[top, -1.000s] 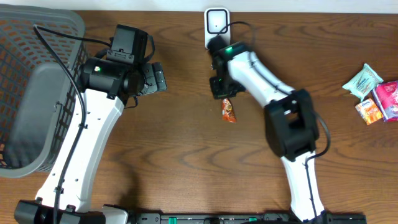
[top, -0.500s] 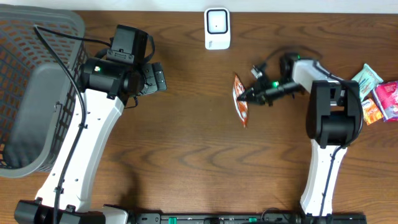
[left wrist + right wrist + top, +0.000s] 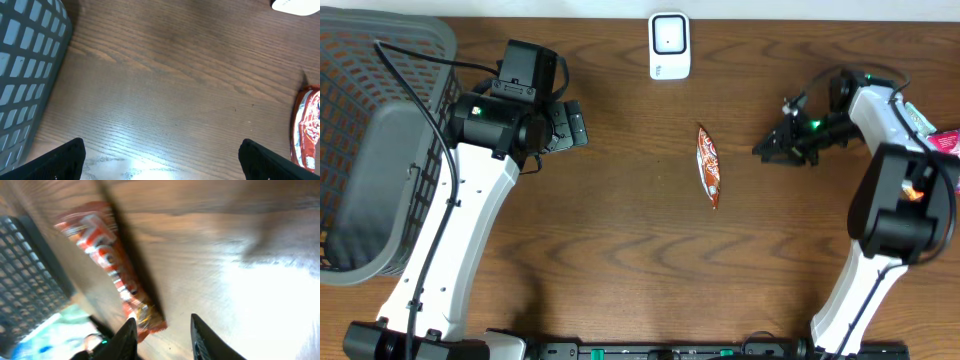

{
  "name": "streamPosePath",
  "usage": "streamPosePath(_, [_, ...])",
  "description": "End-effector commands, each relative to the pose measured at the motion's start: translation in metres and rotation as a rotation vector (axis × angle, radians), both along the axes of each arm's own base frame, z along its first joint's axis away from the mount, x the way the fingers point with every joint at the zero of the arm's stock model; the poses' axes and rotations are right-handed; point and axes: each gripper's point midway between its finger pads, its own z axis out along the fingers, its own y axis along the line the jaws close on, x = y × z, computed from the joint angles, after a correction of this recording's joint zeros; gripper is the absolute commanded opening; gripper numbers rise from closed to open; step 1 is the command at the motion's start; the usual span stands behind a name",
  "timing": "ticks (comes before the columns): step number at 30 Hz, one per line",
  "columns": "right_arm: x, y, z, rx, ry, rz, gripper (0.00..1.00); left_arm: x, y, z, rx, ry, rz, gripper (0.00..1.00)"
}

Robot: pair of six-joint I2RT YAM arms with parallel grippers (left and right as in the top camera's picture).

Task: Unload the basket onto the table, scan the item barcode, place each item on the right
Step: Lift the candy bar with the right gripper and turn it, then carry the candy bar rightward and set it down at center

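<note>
Packet [image 3: 708, 178] lies loose on the table [image 3: 620, 250] just off centre, long axis running 12 to 6, well apart from the scanner [image 3: 669, 45] at the 12 o'clock edge. The right gripper [image 3: 775, 146] sits at the packet's 2 o'clock, clear of it, fingers [image 3: 127, 337] partly spread with only wood between them. The left gripper [image 3: 572, 125] gapes wide and empty at 10 o'clock, near the basket [image 3: 380, 60]. My worry is that a flat foil packet may skid under a pinch, or get gripped over the barcode. I cannot tell which face carries the code. The right arm is also folded close to the snacks [image 3: 948, 142] at 3 o'clock and could nudge them. Only overhead shows the scanner whole and the gap to the packet. The right wrist shows its print, blurred. The left wrist catches just its edge at 3 o'clock.
</note>
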Motion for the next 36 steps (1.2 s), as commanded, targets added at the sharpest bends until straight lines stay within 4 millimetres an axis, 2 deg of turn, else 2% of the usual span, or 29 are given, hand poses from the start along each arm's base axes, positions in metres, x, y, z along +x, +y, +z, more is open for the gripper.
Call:
streamPosePath(1, [0.003,0.026,0.042,-0.105,-0.138,0.097,0.24,-0.001,0.003,0.0,0.011,0.0,0.004,0.98])
streamPosePath(4, [-0.005,0.051,0.049,-0.223,-0.192,0.203,0.2,-0.001,0.003,0.0,0.011,0.0,0.004,0.98])
streamPosePath(8, [-0.015,0.071,0.031,-0.495,-0.177,0.276,0.24,-0.001,0.003,0.0,0.011,0.0,0.004,0.98])
streamPosePath(9, [-0.016,0.073,0.026,-0.578,-0.173,0.275,0.35,-0.001,0.003,0.0,0.011,0.0,0.004,0.98])
streamPosePath(10, [-0.017,0.074,0.021,-0.669,-0.173,0.266,0.41,-0.001,0.003,0.0,0.011,0.0,0.004,0.98])
streamPosePath(12, [-0.019,0.076,0.015,-0.818,-0.188,0.236,0.45,-0.001,0.003,0.0,0.011,0.0,0.004,0.98])
streamPosePath(14, [-0.019,0.076,0.013,-0.924,-0.21,0.193,0.54,-0.001,0.003,0.0,0.011,0.0,0.004,0.98])
streamPosePath(16, [-0.019,0.076,0.014,-1.006,-0.236,0.16,0.6,-0.001,0.003,0.0,0.01,0.0,0.004,0.98])
streamPosePath(20, [-0.018,0.089,0.003,-1.026,-0.289,0.14,0.65,-0.001,0.003,0.0,0.011,0.0,0.004,0.98])
streamPosePath(24, [-0.019,0.099,-0.023,-0.97,-0.314,0.125,0.67,-0.001,0.003,0.0,0.011,0.0,0.004,0.98])
streamPosePath(26, [-0.023,0.108,-0.038,-0.917,-0.317,0.137,0.73,-0.001,0.003,0.0,0.011,0.0,0.004,0.98])
streamPosePath(29, [-0.027,0.105,-0.048,-0.923,-0.32,0.148,0.73,-0.001,0.003,0.0,0.01,0.0,0.004,0.98])
streamPosePath(30, [-0.029,0.103,-0.051,-0.926,-0.318,0.15,0.69,-0.001,0.003,0.0,0.011,0.0,0.004,0.98])
streamPosePath(32, [-0.029,0.101,-0.052,-0.93,-0.317,0.16,0.58,-0.001,0.003,0.0,0.011,0.0,0.004,0.98])
streamPosePath(33, [-0.029,0.1,-0.052,-0.932,-0.317,0.173,0.45,-0.001,0.003,0.0,0.011,0.0,0.004,0.98])
streamPosePath(36, [-0.031,0.102,-0.053,-0.916,-0.308,0.174,0.28,-0.001,0.003,0.0,0.011,0.0,0.004,0.98])
